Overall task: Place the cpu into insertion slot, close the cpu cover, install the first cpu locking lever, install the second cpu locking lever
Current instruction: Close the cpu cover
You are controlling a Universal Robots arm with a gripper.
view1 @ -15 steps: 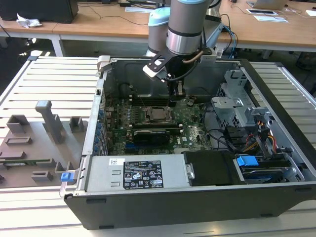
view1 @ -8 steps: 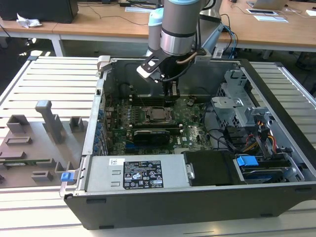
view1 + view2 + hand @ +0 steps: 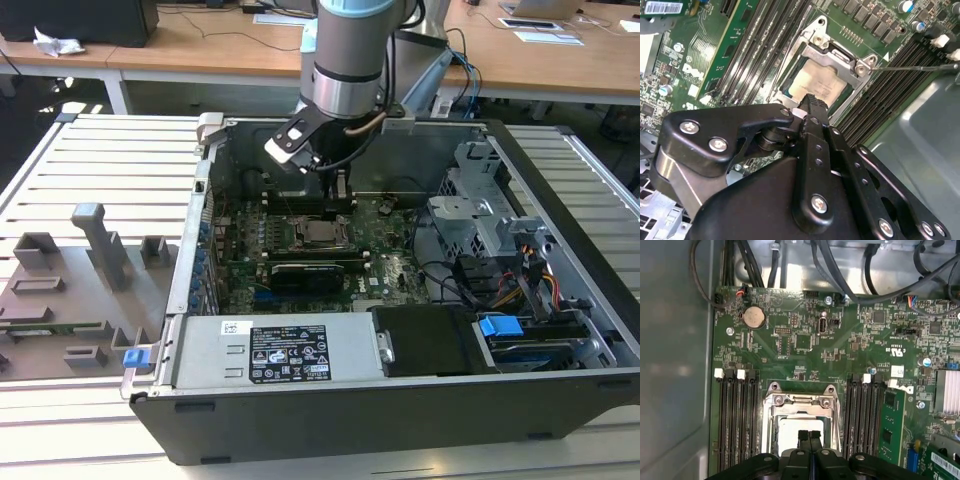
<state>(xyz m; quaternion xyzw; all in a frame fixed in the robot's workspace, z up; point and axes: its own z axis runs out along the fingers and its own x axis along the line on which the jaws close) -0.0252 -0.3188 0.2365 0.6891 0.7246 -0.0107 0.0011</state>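
The cpu lies in the insertion slot on the green motherboard, its pale top showing through the window of the cpu cover. The silvery cover lies flat over the chip in both wrist views, cpu, cover. My gripper hangs just above the chip, fingers shut together with nothing between them; it is also seen as the gripper and the gripper. A thin metal lever rod runs from the cover's corner out over the memory slots.
Long black memory slots flank the socket on both sides. Cables hang along the case wall behind the board. A drive cage and power supply fill the case; grey fixtures stand at the exterior view's left.
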